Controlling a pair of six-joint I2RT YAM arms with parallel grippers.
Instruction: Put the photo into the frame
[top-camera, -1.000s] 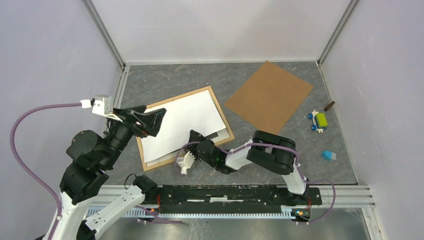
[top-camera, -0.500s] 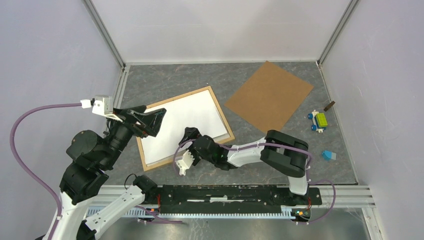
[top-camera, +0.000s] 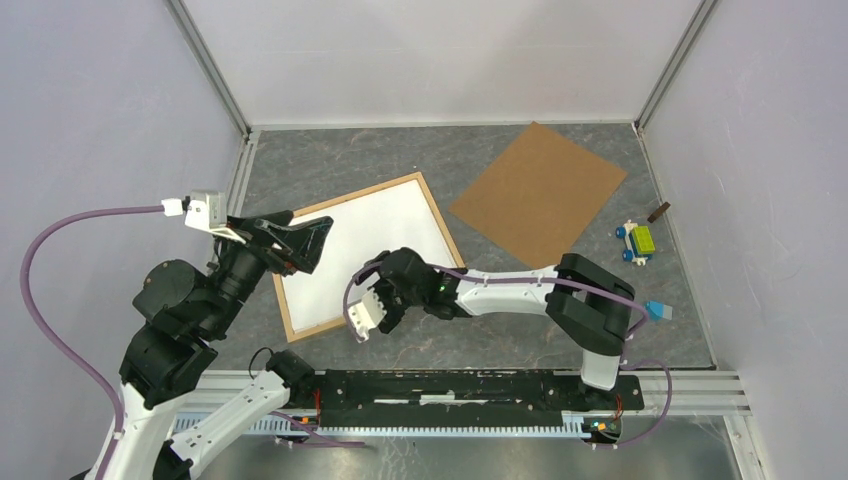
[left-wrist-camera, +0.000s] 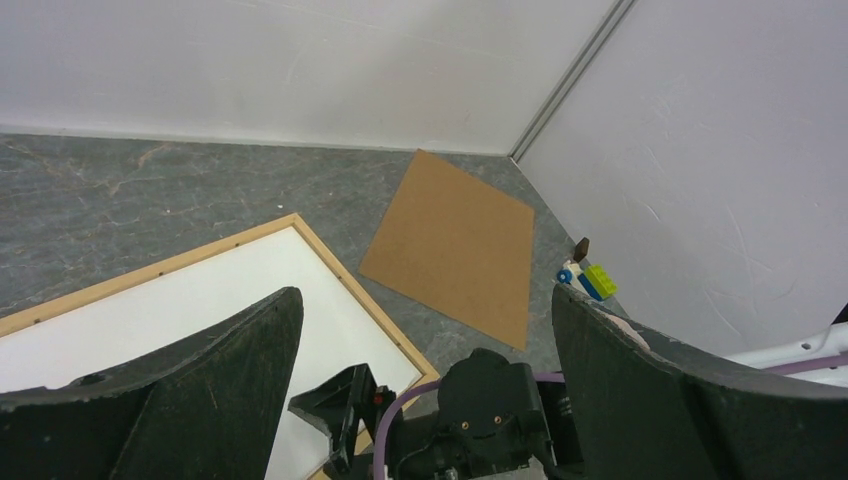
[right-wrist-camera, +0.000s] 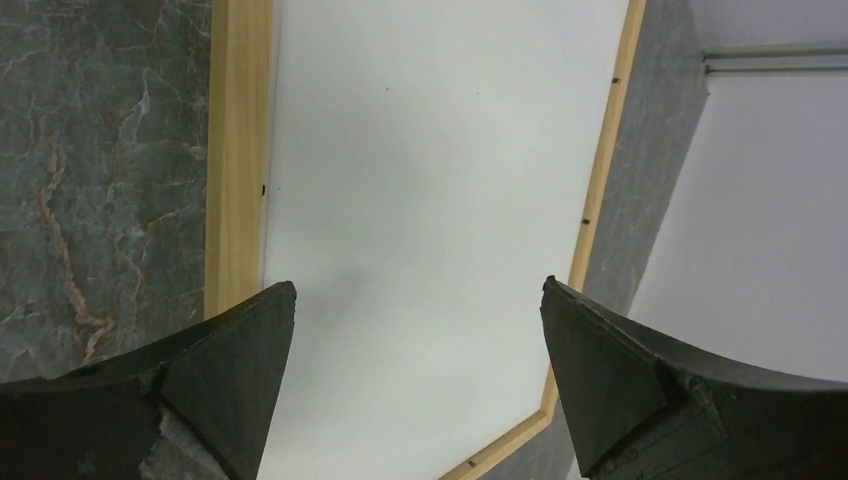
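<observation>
— Where does the thin light-wood rectangular frame (top-camera: 440, 225) lie from the arms?
— Flat on the grey marbled table (top-camera: 500, 330), left of centre. Its long axis runs left to right, with the right end angled away. A white rectangular sheet (top-camera: 365, 245) fills it edge to edge.
— Is that the photo?
— Probably its back, lying face down. No sunflower print shows in any view, so I can't be sure.
— And the hands?
— Both are spread wide and hold nothing. The right gripper (right-wrist-camera: 417, 290) hovers over the middle of the frame's near edge, and the left gripper (left-wrist-camera: 427, 295) hangs above its left edge.
— Which is nearer the plain brown backing board (top-camera: 538, 190)?
— The right one. The board lies beyond the frame's far right corner, apart from it.
— Anything hidden?
— From overhead, the middle of the frame's near edge is under the right gripper and part of its left edge is under the left gripper.
</observation>
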